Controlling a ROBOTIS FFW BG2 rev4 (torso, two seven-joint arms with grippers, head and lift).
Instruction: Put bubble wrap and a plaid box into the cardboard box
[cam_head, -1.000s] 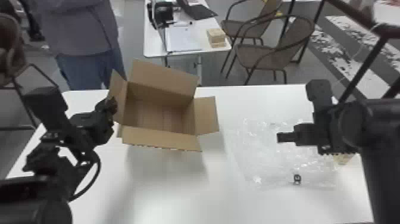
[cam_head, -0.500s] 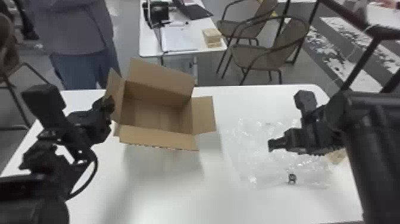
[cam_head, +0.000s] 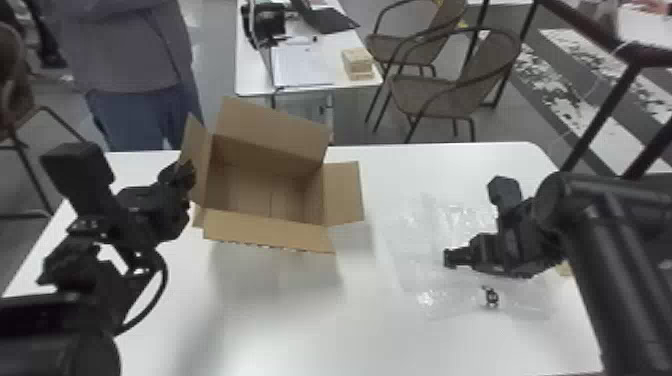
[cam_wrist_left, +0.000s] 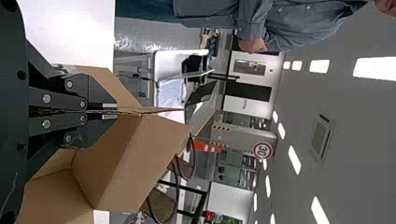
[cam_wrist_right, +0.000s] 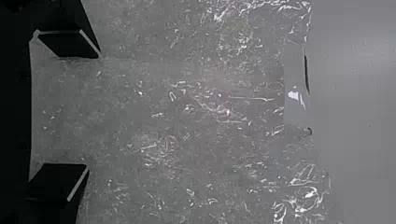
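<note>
Near the back left of the table, the open cardboard box has its flaps spread. My left gripper is at its left flap; the left wrist view shows the gripper shut on the edge of a flap of the box. Clear bubble wrap lies spread flat on the table's right side. Over it is my right gripper. Seen from the right wrist, that gripper stands open above the wrap, with its two fingers well apart.
A small dark object lies at the wrap's front part. A pale yellowish thing peeks out beside the right arm, mostly hidden. Behind the table are chairs, a second table and a standing person.
My right gripper has come lower and nearer the front over the bubble wrap, its arm tilting. The left gripper still holds the flap. The head view has shifted slightly.
</note>
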